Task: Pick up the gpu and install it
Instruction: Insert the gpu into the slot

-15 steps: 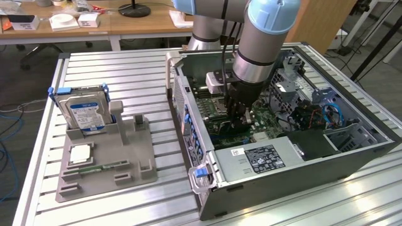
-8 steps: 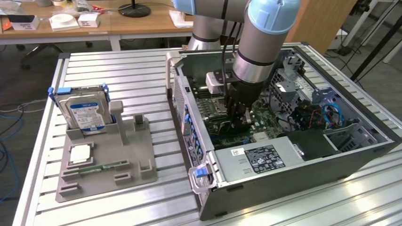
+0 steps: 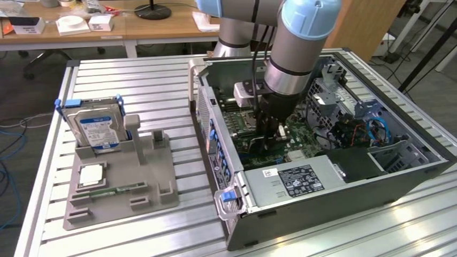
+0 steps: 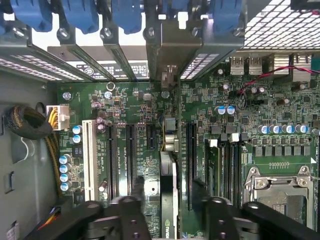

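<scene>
My gripper (image 3: pixel 273 140) is lowered into the open computer case (image 3: pixel 400 176), over the green motherboard (image 4: pixel 135 115). It is open around the gpu (image 4: pixel 169 185), a thin dark card seen edge-on between the two black fingers (image 4: pixel 125 215). The card stands upright among the long black expansion slots (image 4: pixel 190 160). Its silvery bracket end (image 4: pixel 169 75) reaches toward the rear slot openings under the blue latches (image 4: pixel 127 15). I cannot tell whether the card's edge sits in a slot.
A grey fixture (image 3: pixel 143 176) on the slatted table at the exterior view's left holds the hard drive (image 3: pixel 96 128), a small green memory stick (image 3: pixel 117 188) and a pale square part (image 3: pixel 91 175). The power supply (image 3: pixel 300 181), cables (image 3: pixel 357 131) and CPU socket (image 4: pixel 280 192) crowd the case.
</scene>
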Tool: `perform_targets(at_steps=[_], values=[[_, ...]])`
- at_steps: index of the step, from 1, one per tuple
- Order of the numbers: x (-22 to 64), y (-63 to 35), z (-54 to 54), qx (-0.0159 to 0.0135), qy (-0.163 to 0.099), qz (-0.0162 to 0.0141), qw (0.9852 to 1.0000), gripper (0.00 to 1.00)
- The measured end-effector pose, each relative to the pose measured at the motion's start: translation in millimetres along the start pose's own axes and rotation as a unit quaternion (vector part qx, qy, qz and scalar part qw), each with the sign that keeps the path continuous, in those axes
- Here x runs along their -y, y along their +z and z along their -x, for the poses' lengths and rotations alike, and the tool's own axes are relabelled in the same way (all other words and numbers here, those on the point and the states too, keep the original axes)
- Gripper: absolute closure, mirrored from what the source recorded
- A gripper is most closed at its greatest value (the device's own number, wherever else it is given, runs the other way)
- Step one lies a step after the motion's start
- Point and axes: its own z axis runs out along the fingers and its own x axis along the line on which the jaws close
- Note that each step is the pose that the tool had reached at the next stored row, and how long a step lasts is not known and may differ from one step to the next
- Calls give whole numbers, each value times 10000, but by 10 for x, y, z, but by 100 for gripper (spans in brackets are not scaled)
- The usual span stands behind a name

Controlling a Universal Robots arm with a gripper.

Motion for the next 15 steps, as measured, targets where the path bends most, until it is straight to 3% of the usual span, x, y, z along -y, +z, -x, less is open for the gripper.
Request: perform_targets(at_steps=[1,2,5,13,15], values=[[0,0,0,0,0,0,10000,49],[0,0,0,0,0,0,10000,43],[-1,-40,1,-3,0,0,10000,43],[-7,-366,9,-3,0,0,10000,43],[-7,-368,9,-1,0,0,10000,43]])
